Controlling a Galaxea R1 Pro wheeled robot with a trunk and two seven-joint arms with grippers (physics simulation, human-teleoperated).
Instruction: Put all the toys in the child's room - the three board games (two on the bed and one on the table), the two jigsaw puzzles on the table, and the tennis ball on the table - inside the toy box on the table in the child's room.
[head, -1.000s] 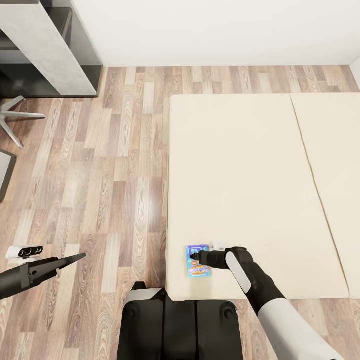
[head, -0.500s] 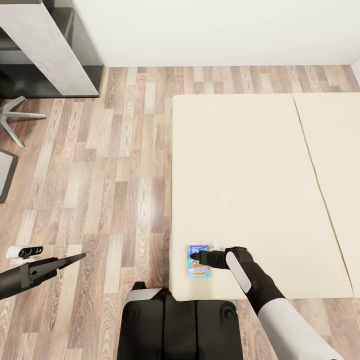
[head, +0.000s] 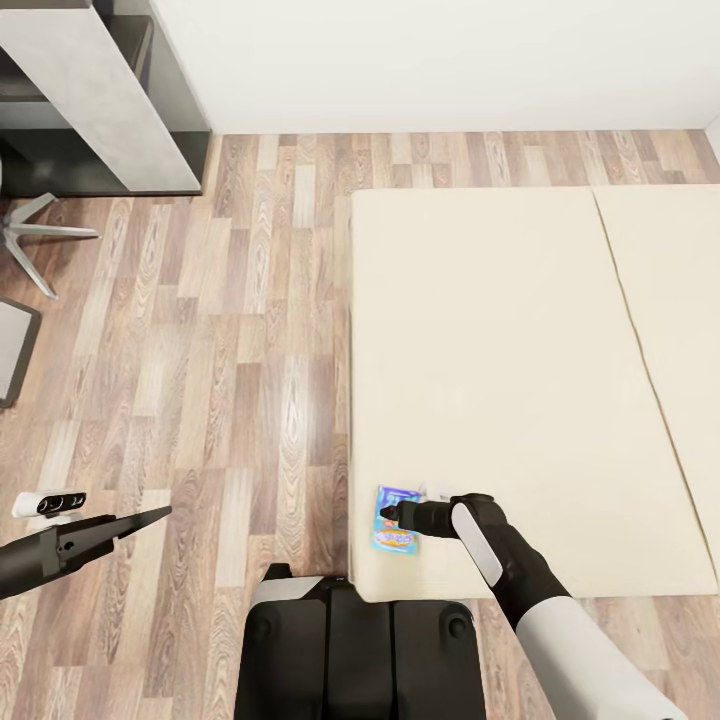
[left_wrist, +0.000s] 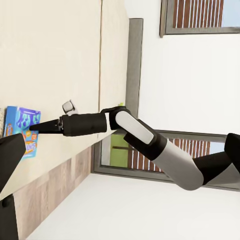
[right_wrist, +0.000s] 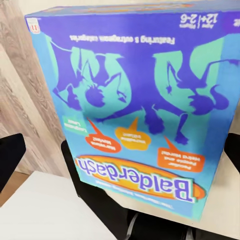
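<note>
Right fingers (head: 388, 515): I see my right gripper reaching across the near left corner of the bed, its tips over a blue board game; from the right wrist view the dark fingertips (right_wrist: 10, 155) sit at either side of the box, spread wide, and I cannot tell whether they touch it.
Board game (right_wrist: 135, 100): blue and teal box with an orange banner reading "Balderdash", lying flat on the mattress just beside the bed's left edge, close to its near edge.
Left fingers (head: 150, 519): my left gripper hangs over the floor, well apart from the bed, tips spread wide apart with nothing between them.
Bed (head: 520, 330): plain cream mattress in two parts, a seam running between them; bare apart from the game at the corner and something green farther along, partly behind my right arm.
Floor (head: 230, 330): wood planks in mixed brown and pale tones.
Room: white wall (head: 440, 60) along the far side; the bench (head: 100, 90), light grey on top, at the far left.
</note>
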